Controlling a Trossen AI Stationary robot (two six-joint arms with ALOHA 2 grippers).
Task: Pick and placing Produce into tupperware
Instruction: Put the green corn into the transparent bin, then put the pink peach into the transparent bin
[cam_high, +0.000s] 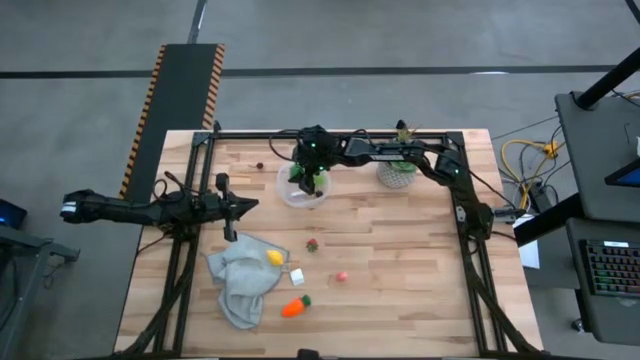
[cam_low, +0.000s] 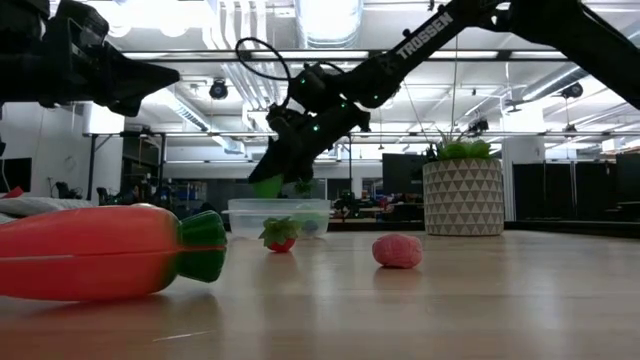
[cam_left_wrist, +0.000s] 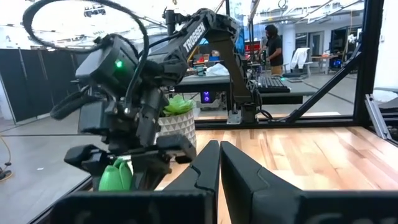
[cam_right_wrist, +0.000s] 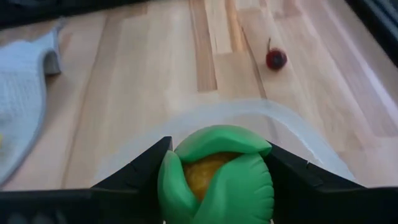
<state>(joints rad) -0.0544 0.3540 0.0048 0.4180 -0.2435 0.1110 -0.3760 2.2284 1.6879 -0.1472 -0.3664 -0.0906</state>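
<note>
Looking from above, I see my right gripper (cam_high: 309, 178) over the clear tub (cam_high: 304, 190). At table level, a green vegetable (cam_low: 266, 186) hangs above the tub (cam_low: 279, 217). From the right wrist, fingers (cam_right_wrist: 138, 169) clamp this vegetable (cam_right_wrist: 216, 175). The left gripper (cam_left_wrist: 219, 163) is closed, empty.

You see two dark arms made of thick black links. The right arm (cam_low: 420, 45) has the white word TROSSEN printed along it. A small green light glows on its wrist, and a thin black cable loops above it. The left gripper (cam_left_wrist: 219, 171) has two flat black fingers with straight edges.
</note>
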